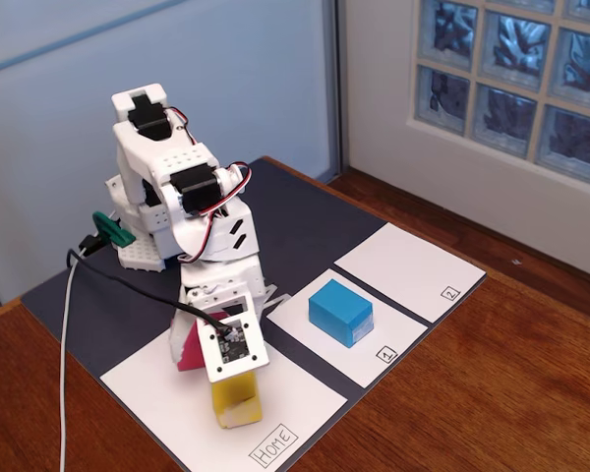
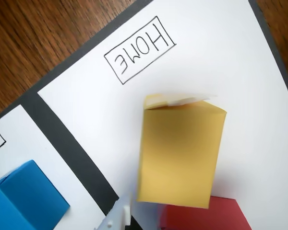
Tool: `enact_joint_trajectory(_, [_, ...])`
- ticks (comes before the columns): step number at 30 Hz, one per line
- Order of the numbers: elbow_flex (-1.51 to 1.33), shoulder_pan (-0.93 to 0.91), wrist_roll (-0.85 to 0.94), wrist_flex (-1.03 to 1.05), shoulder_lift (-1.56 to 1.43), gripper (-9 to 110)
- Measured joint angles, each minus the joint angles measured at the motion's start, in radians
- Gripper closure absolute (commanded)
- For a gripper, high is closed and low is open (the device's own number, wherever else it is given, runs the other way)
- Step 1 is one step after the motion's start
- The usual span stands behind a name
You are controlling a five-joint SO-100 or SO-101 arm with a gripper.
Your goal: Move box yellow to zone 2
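I see the small yellow paper box (image 1: 236,401) sitting on the big white paper sheet marked "Home" (image 1: 157,393), right under my arm's camera. A pink block (image 1: 189,346) is just beside it. The blue block (image 1: 340,311) sits on the sheet marked "1" (image 1: 379,334). The white sheet marked "2" (image 1: 403,267) is bare. Only a white bit of my pincer (image 2: 119,216) shows in the wrist view, so I cannot tell how wide it is.

Soft window daylight, slightly blurred wrist view.
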State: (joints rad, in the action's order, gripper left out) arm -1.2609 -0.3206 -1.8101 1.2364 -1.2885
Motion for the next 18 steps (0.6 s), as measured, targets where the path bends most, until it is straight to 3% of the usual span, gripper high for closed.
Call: enact_joint_trajectory(18, [-0.198,0.021,-0.006,-0.252,0.044,62])
